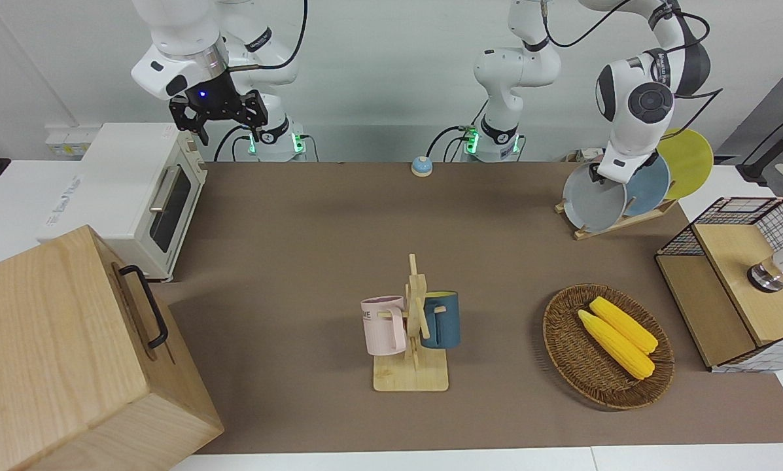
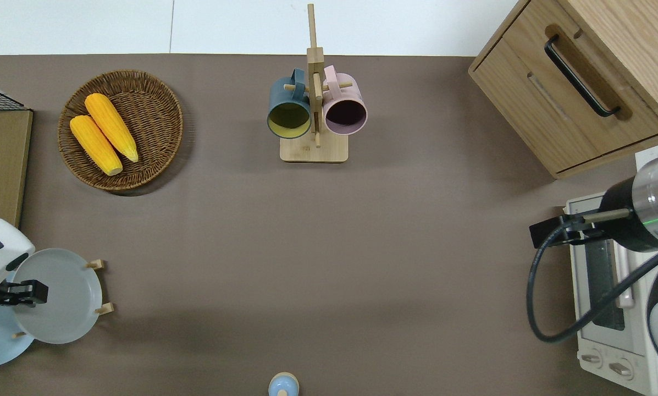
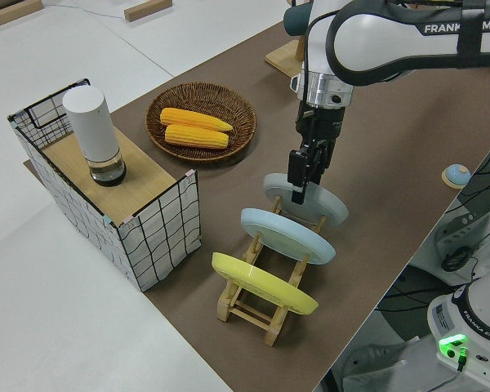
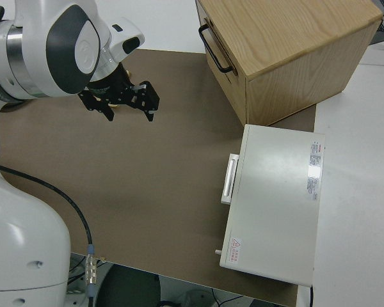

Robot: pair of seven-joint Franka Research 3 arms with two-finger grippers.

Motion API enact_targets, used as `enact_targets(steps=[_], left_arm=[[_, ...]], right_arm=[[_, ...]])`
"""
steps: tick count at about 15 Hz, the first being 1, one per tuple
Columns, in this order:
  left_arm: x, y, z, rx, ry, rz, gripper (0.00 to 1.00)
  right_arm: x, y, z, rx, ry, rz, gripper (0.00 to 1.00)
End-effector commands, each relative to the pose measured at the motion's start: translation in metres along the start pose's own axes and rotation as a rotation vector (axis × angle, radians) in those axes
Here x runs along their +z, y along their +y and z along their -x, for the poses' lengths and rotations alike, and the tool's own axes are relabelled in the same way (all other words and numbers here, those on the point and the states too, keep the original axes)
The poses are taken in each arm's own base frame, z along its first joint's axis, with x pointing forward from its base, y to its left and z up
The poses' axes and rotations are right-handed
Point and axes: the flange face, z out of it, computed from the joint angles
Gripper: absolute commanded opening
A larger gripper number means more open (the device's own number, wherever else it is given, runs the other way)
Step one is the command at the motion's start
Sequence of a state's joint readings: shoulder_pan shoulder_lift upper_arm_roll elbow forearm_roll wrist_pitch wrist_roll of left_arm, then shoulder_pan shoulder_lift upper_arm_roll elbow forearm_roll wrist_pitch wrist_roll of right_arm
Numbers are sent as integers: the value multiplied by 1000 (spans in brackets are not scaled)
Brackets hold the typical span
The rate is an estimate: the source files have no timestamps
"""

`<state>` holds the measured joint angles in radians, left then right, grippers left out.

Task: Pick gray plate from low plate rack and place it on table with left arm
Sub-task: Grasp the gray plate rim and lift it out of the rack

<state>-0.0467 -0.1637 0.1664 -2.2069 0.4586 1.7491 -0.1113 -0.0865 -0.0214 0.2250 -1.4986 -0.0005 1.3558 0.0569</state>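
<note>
The gray plate (image 1: 591, 203) stands on edge in the low plate rack (image 1: 600, 226) at the left arm's end of the table (image 1: 299, 229), in the slot toward the table's middle. It also shows in the overhead view (image 2: 59, 302) and the left side view (image 3: 320, 206). My left gripper (image 1: 607, 176) is down at the plate's top rim, open, with one finger on each side of the rim (image 2: 15, 294) (image 3: 298, 192). My right gripper (image 1: 218, 121) is open and empty; that arm is parked.
A sky-blue plate (image 1: 649, 186) and a yellow plate (image 1: 692, 157) stand in the same rack. A wicker basket with corn (image 1: 607, 347), a mug tree (image 1: 412, 327), a wire crate (image 1: 738, 275), a toaster oven (image 1: 136, 196), a wooden box (image 1: 70, 353) and a bell (image 1: 421, 166) are around.
</note>
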Motion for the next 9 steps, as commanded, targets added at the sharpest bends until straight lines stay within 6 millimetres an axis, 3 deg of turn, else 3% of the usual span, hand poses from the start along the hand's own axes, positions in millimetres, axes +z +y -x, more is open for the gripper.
enact_targets(steps=[1, 4, 7, 9], left_arm=[[-2, 0, 2, -17, 16, -6, 343], [-13, -5, 3, -22, 30, -6, 140], [-32, -12, 3, -33, 45, -9, 14], [-49, -16, 5, -52, 57, 27, 0]], right_arm=[[-4, 4, 3, 4, -5, -3, 990], [-4, 3, 4, 3, -5, -3, 990], [-4, 4, 3, 4, -5, -3, 990], [-4, 3, 4, 3, -5, -3, 987]])
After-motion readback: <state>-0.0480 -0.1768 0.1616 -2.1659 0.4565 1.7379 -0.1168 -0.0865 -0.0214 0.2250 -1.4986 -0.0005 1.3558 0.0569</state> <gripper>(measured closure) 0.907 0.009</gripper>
